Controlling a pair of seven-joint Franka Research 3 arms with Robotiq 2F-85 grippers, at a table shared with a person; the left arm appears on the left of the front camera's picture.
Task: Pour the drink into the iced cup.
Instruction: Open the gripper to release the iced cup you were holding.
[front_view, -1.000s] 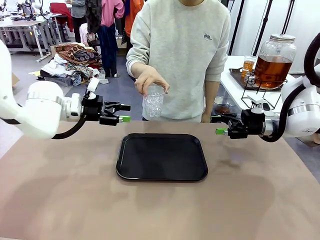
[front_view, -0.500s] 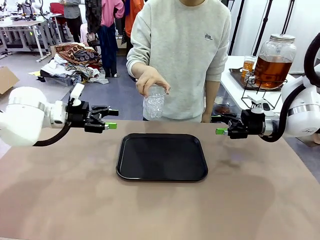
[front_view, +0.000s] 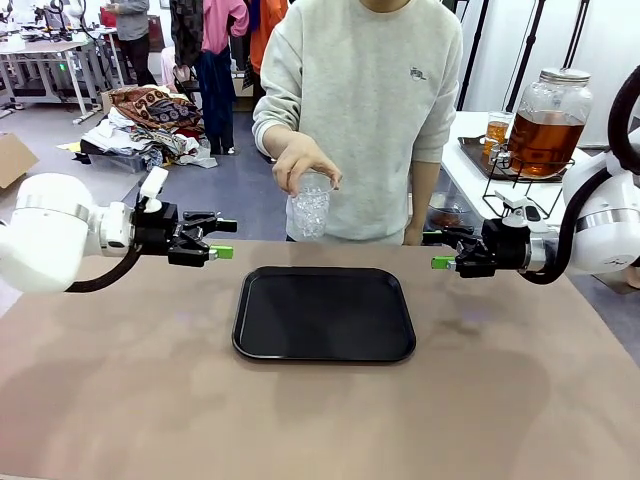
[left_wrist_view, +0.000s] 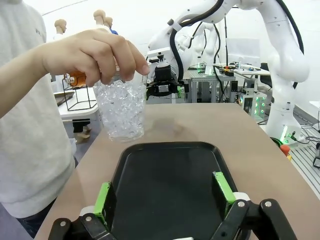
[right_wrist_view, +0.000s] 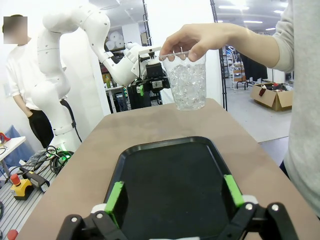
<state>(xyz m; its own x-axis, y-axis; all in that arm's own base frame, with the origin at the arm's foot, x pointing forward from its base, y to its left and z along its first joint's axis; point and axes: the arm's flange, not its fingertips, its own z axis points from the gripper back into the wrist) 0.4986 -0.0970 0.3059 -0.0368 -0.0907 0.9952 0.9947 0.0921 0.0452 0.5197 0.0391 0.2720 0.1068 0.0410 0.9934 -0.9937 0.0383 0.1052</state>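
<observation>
- Left gripper (front_view: 222, 239) is held above the table (front_view: 120, 400) left of the black tray (front_view: 323, 313), jaws spread wide, nothing gripped; green pads (left_wrist_view: 103, 199) are seen framing the tray in the left wrist view
- Right gripper (front_view: 436, 250) is held right of the tray, pointed toward the middle, jaws likewise wide apart and empty
- Iced cup (front_view: 308, 205) is held by its rim from above in the person's hand (front_view: 300, 163), above the far edge of the table, just beyond the tray and not resting on it
- Cup is seen clear and packed with ice, upright
- Drink (front_view: 545, 140) is kept in a large lidded glass dispenser on a wire stand, on a side table at far right, well apart from the cup
- Tray is laid flat at table centre, between both grippers
</observation>
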